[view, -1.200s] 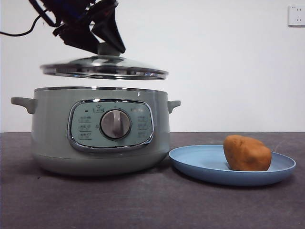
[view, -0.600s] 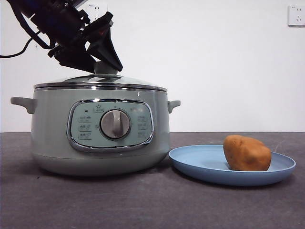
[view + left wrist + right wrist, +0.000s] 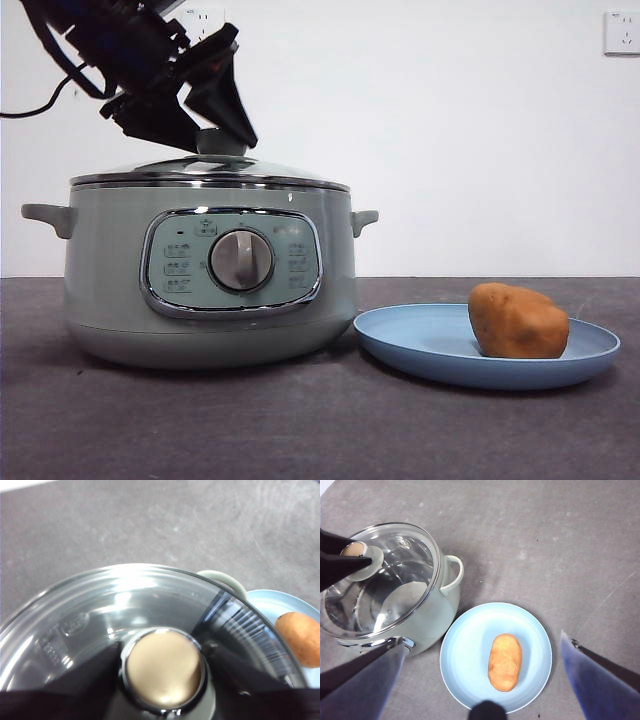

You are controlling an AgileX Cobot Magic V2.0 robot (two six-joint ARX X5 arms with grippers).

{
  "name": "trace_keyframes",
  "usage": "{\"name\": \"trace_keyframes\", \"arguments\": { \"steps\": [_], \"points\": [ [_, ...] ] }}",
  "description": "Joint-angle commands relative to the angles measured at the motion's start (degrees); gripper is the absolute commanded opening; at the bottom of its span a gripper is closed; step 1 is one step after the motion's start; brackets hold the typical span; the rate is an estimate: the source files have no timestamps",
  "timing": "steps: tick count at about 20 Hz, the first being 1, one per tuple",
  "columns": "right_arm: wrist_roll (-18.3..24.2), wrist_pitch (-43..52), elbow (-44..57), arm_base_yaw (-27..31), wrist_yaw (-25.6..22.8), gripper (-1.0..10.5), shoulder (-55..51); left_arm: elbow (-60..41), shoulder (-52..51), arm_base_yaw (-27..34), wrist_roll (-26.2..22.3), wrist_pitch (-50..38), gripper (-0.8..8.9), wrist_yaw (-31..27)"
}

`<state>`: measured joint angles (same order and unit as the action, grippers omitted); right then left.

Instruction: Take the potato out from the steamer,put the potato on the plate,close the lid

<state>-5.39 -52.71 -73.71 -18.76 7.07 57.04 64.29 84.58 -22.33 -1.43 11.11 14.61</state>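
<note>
The glass lid (image 3: pixel 210 172) sits on the sage-green steamer (image 3: pixel 210 300), closing it. My left gripper (image 3: pixel 222 140) comes down from the upper left, its jaws opening on either side of the lid's knob (image 3: pixel 162 672). The orange-brown potato (image 3: pixel 518 320) lies on the light-blue plate (image 3: pixel 420 345), to the right of the steamer. In the right wrist view the lid (image 3: pixel 395 580), steamer (image 3: pixel 445 605), potato (image 3: pixel 505 662) and plate (image 3: pixel 470 645) show from high above. My right gripper (image 3: pixel 483 641) is open and empty, well above the plate.
The steamer's side handle (image 3: pixel 365 218) points toward the plate, close to its rim. A wall socket (image 3: pixel 622 32) is on the white wall at the back right. The dark table (image 3: pixel 320 430) runs in front of both things.
One second ago my left gripper held the lid a little above the steamer. It has lowered the lid onto the rim, and it has hardly moved in the last half second.
</note>
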Motion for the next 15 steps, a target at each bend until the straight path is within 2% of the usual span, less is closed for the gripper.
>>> {"name": "trace_keyframes", "arguments": {
  "steps": [1, 6, 9, 12, 15],
  "points": [
    [-0.6, 0.3, 0.0, 0.0, 0.0, 5.3, -0.1, 5.3, -0.1, -0.1, 0.2, 1.3, 4.09, 0.1],
    [-0.5, 0.8, 0.0, 0.0, 0.0, 5.3, -0.1, 19.7, -0.1, -0.1, 0.1, 14.6, 4.09, 0.3],
    [0.3, 3.6, 0.0, 0.0, 0.1, 5.3, -0.1, 29.0, -1.6, -0.1, -0.1, 23.2, 4.09, 2.5],
    [0.5, 7.0, 0.0, 0.0, 0.5, 5.3, -0.1, 31.8, -6.9, -0.2, 0.3, 25.0, 4.09, 5.6],
    [1.2, 9.9, 0.0, 0.0, 0.6, 5.3, -0.1, 31.8, -14.8, -0.2, 0.3, 27.3, 4.09, 5.4]
  ]
}}
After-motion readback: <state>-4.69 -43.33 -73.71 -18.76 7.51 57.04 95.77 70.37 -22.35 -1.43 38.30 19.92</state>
